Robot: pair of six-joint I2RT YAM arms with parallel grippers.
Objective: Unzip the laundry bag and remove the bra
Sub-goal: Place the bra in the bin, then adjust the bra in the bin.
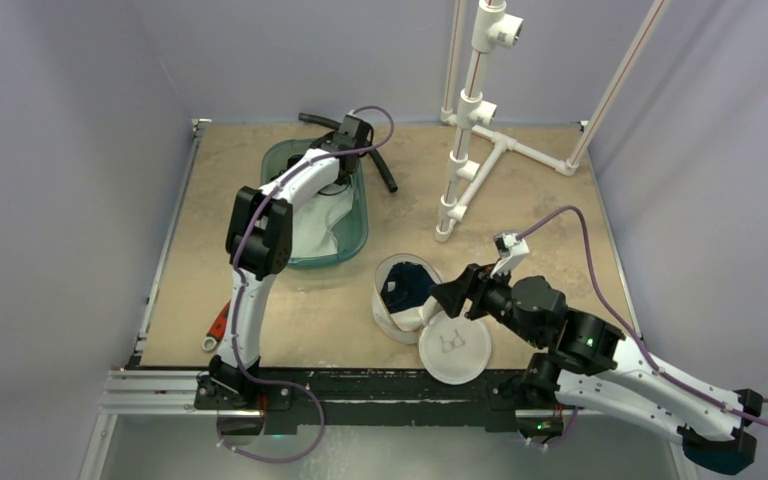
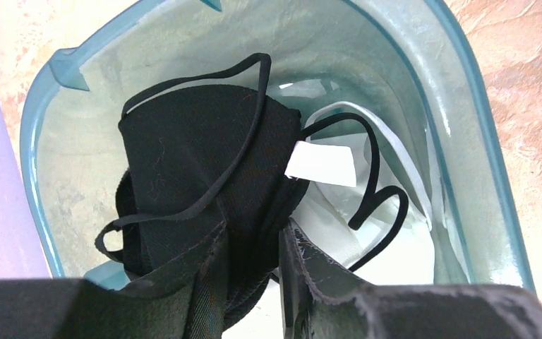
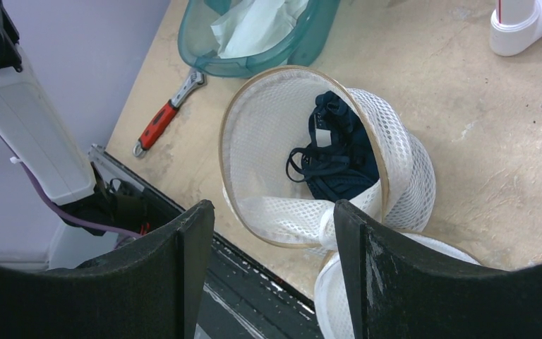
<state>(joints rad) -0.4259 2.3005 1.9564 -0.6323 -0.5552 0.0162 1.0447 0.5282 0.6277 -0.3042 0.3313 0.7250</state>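
Mesh laundry bag stands upright near the front of the bench, already unzipped, w/ its round lid flopped flat beside it. Dark blue bra is bunched deep inside, straps looped toward the mouth. A black bra is over in the teal tub, on top of a white cloth.

L gripper is down in the tub, jaws narrow w/ black fabric bunched btwn them; looks like a pinch on the black bra. R gripper hovers just outside the bag mouth, jaws wide, nothing in them.

Step in hand, as I read it: get the dark blue bra out w/ the R arm.
- Go in along the bag's axis, through the middle of the hoop, not across the rim.
- Close on the thick fabric, not on a lone strap, which would prob. stretch and slip.
- Pull out slow and upward; the bag is light and nothing pins it, so it may drag along.

Around and in the way:
- The rim hoop and loose mesh at the mouth could snag a finger.
- The lid lies under the R arm's approach, touching the bag.
- Red-handled wrench sits by the L arm base, well clear.
- White pipe stand is at the back, apart from the bag.
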